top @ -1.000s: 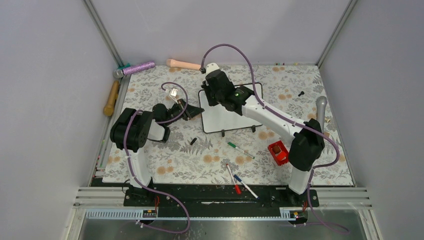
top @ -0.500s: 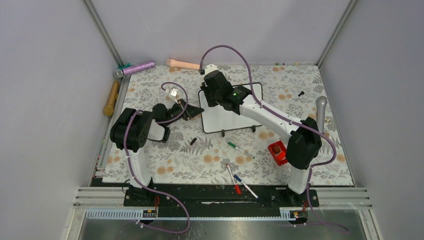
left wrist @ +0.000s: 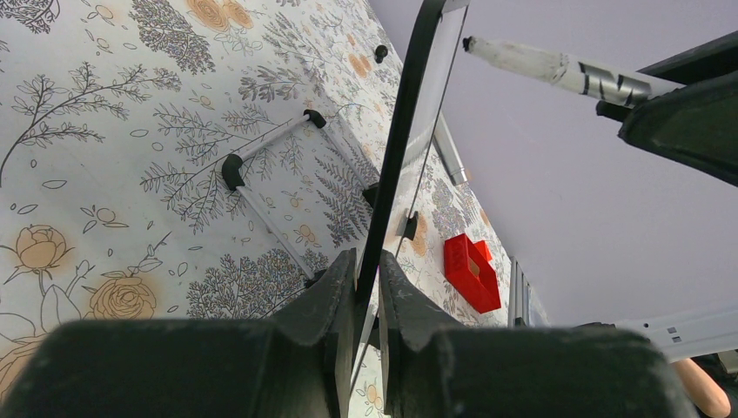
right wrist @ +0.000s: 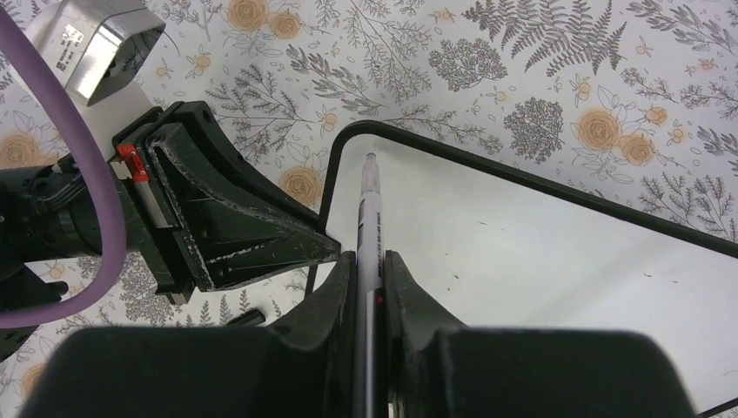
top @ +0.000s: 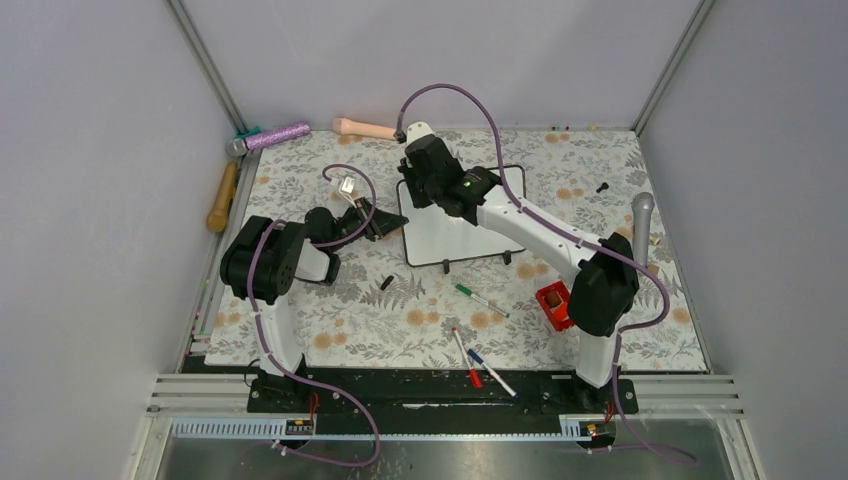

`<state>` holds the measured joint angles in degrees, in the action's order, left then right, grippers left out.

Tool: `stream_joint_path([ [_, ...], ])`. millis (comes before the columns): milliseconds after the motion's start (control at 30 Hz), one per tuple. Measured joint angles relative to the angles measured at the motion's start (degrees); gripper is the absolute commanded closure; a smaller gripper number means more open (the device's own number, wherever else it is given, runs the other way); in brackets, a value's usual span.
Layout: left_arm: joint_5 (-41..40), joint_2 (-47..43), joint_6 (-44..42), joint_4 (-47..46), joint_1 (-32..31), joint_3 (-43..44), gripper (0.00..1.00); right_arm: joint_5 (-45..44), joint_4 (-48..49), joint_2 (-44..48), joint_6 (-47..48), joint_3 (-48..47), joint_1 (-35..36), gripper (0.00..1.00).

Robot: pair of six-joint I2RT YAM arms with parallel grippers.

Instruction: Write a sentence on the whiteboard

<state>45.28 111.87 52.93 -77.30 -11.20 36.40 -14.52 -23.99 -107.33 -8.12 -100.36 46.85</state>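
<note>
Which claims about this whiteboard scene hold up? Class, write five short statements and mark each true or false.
1. The left end effector clamps the whiteboard by its edge. True.
2. The right end effector is empty. False: it holds a marker.
3. The whiteboard carries a full sentence. False: the part of its face in view shows no words.
4. A red box sits on the mat near the right arm. True.
5. The green pen lies on the whiteboard. False: it lies on the mat, in front of the whiteboard.
</note>
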Motion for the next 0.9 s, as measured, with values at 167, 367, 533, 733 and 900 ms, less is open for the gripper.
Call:
stream_joint_path([
  [167,0.0,0.0,0.0,0.0,0.0,0.0,0.94,0.0,-0.5,-0.8,0.3,-0.1,0.0,1.00],
  [367,0.0,0.0,0.0,0.0,0.0,0.0,0.94,-0.1,-1.0,-1.2,0.4,-0.1,0.0,1.00],
  [533,0.0,0.0,0.0,0.0,0.0,0.0,0.95,-1.0,-1.0,-1.3,0.4,-0.1,0.0,1.00],
  [733,0.0,0.0,0.0,0.0,0.0,0.0,0.95,-1.0,-1.0,-1.3,0.4,-0.1,0.0,1.00],
  [900,0.0,0.0,0.0,0.0,0.0,0.0,0.95,-1.0,-1.0,-1.3,0.4,-0.1,0.0,1.00],
])
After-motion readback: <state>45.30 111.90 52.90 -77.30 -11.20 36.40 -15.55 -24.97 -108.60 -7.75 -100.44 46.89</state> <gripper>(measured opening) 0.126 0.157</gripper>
